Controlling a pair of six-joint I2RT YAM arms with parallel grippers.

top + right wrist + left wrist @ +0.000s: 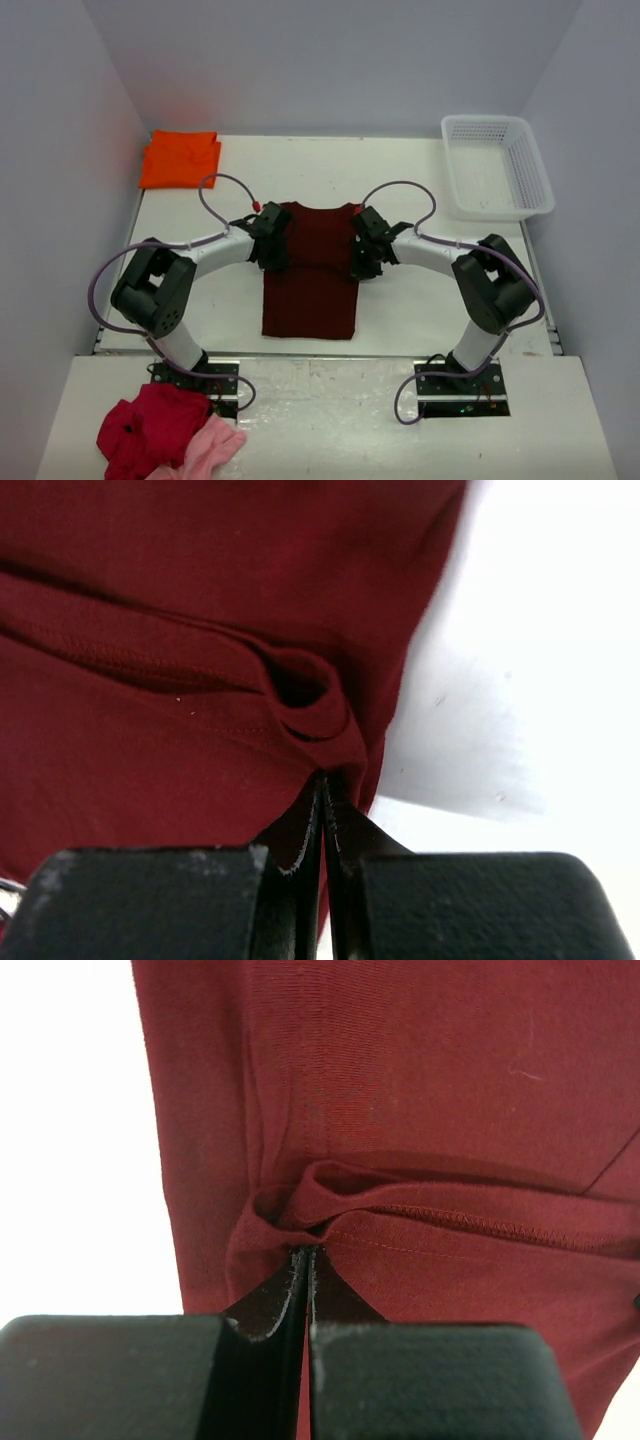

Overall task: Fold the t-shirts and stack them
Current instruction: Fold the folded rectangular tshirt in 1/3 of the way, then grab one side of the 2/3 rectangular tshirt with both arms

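Note:
The dark maroon t-shirt [312,275] lies as a long narrow panel in the middle of the table, sides folded in. My left gripper [272,240] is shut on its left edge about halfway down, pinching a bunched fold of maroon t-shirt [400,1110] at the left gripper's [305,1252] tips. My right gripper [362,245] is shut on the right edge at the same height, where the maroon t-shirt [180,620] puckers at the right gripper's [324,777] tips. The bright orange t-shirt [181,157] rests folded at the table's far left corner.
A white plastic basket [497,166] stands at the far right of the table. A crimson-red garment [150,425] and a light pink garment [212,449] lie heaped on the near shelf, left of the left arm's base. Walls close in the table on three sides.

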